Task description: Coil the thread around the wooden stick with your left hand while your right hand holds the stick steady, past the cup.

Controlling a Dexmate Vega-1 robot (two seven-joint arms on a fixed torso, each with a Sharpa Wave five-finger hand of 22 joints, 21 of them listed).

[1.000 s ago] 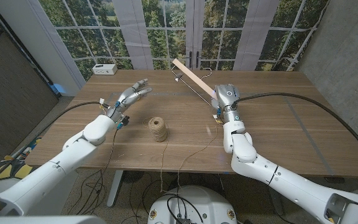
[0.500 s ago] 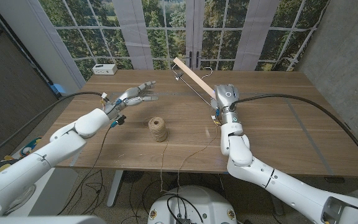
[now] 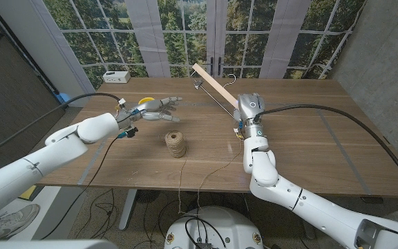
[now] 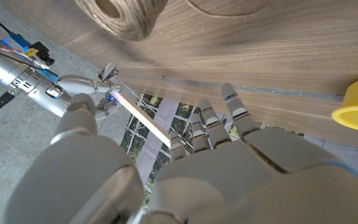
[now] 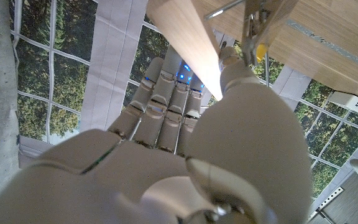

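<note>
My right hand [image 3: 249,108] grips the lower end of a pale wooden stick [image 3: 213,83] that slants up and away over the table's far middle. In the right wrist view the fingers [image 5: 166,99] wrap the stick [image 5: 185,37]. A spool of brown thread [image 3: 176,143] stands at the table's centre, and a strand runs from it over the near edge. My left hand [image 3: 159,108] hovers open beyond the spool, fingers spread toward the stick, just in front of a yellow cup [image 3: 144,101]. The left wrist view shows the spool [image 4: 120,15], cup [image 4: 356,112] and stick [image 4: 145,118].
A white box [image 3: 117,77] sits at the table's far left corner. A metal clip with a wire [image 3: 200,86] hangs by the stick. A second strand [image 3: 220,166] trails from near my right hand to the near edge.
My open left hand has turned, its fingers swinging to the right and slightly toward me, from left of the spool to in front of the yellow cup. The right hand and stick have stayed put.
</note>
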